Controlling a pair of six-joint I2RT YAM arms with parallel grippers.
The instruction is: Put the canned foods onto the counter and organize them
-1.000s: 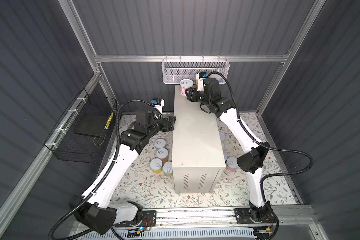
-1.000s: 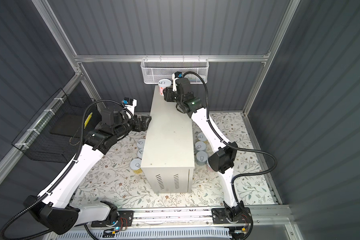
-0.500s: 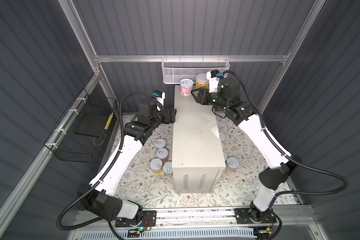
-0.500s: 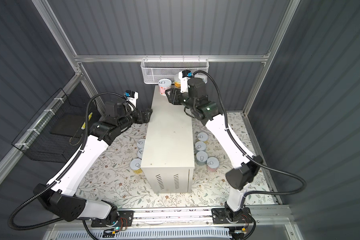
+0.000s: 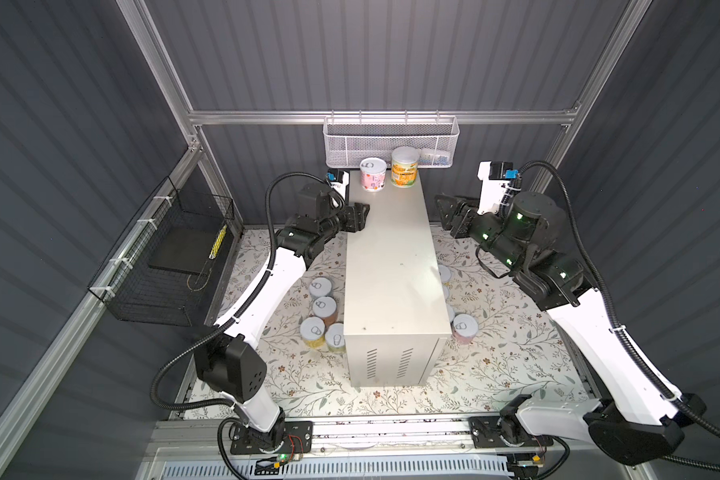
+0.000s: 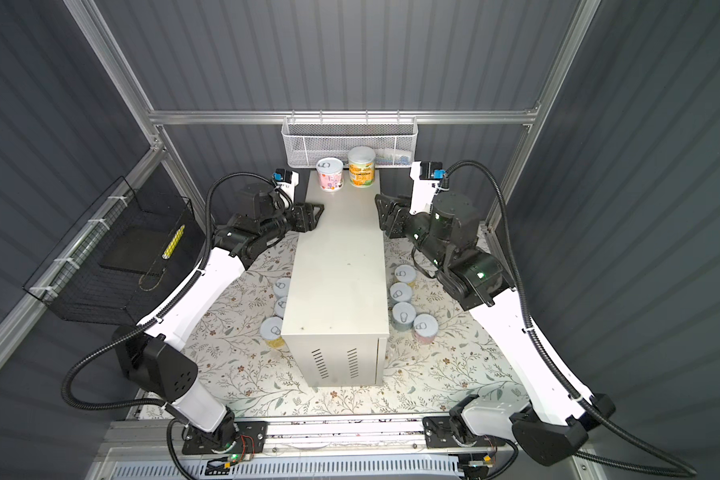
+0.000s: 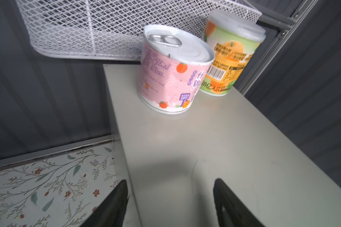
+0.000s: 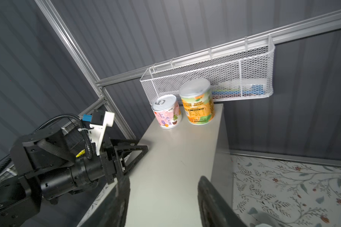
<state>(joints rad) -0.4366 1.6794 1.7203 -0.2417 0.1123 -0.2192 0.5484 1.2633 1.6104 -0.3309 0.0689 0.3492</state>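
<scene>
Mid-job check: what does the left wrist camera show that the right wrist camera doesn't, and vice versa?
Only left wrist: the barcode on the orange can, and the open, empty jaws of the left gripper. Only right wrist: the left gripper seen from outside at the counter edge, the right gripper open and empty, and the whole wire basket. Both: the pink can and orange can upright, side by side at the counter's end below the basket, and the floral surface.

Partly hidden behind the surface, right side: cans. Too blurred to identify: contents of far mesh basket.
</scene>
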